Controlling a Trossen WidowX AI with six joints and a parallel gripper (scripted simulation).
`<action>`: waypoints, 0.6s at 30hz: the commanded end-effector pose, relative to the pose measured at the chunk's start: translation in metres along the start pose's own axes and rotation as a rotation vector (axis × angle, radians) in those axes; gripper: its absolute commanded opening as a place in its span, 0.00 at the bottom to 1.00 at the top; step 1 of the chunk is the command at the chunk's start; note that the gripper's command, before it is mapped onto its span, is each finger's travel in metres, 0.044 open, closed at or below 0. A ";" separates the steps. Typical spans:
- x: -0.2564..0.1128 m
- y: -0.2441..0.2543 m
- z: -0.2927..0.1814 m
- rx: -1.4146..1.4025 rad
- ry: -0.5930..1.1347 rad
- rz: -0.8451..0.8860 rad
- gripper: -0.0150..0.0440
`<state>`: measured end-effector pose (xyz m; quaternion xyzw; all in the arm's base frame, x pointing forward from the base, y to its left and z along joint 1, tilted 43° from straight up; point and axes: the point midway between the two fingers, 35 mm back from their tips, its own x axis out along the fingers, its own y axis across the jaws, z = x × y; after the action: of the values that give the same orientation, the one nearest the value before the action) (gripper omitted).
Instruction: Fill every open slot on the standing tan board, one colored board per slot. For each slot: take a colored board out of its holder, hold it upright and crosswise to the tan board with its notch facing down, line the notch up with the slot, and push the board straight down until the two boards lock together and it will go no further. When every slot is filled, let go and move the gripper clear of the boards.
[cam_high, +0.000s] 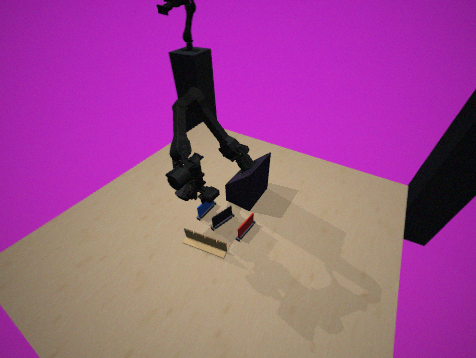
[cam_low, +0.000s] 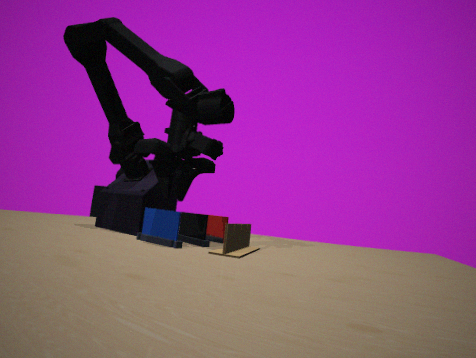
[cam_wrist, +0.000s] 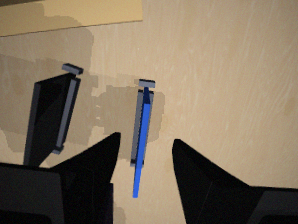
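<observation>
Nothing is slotted yet: the tan board (cam_high: 206, 241) (cam_low: 237, 239) stands with no colored board across it. The blue board (cam_high: 205, 209) (cam_low: 161, 224) (cam_wrist: 142, 135), black board (cam_high: 222, 218) (cam_low: 193, 226) (cam_wrist: 45, 112) and red board (cam_high: 245, 225) (cam_low: 217, 227) all sit in holders near the tan board – three insertions likely remain. The jaws, partly open and empty, hover above the blue one, apparently the first pick.

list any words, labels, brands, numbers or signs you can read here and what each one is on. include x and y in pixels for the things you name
None can be read.
No lettering shows on the blue board (cam_high: 205, 210) (cam_low: 161, 224) (cam_wrist: 144, 127), the red board (cam_high: 246, 225) (cam_low: 217, 227) or the tan board (cam_high: 205, 241) (cam_low: 237, 238).
The arm (cam_high: 214, 123) (cam_low: 140, 50) is too dark to tell.
</observation>
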<state>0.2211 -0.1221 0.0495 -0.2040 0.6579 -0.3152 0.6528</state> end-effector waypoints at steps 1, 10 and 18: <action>0.006 0.001 -0.003 -0.012 0.006 -0.004 0.57; 0.020 0.001 -0.003 -0.012 0.006 -0.005 0.57; 0.033 0.001 -0.003 -0.012 0.006 -0.005 0.57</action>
<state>0.2195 -0.1397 0.0302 -0.2054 0.6572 -0.3156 0.6530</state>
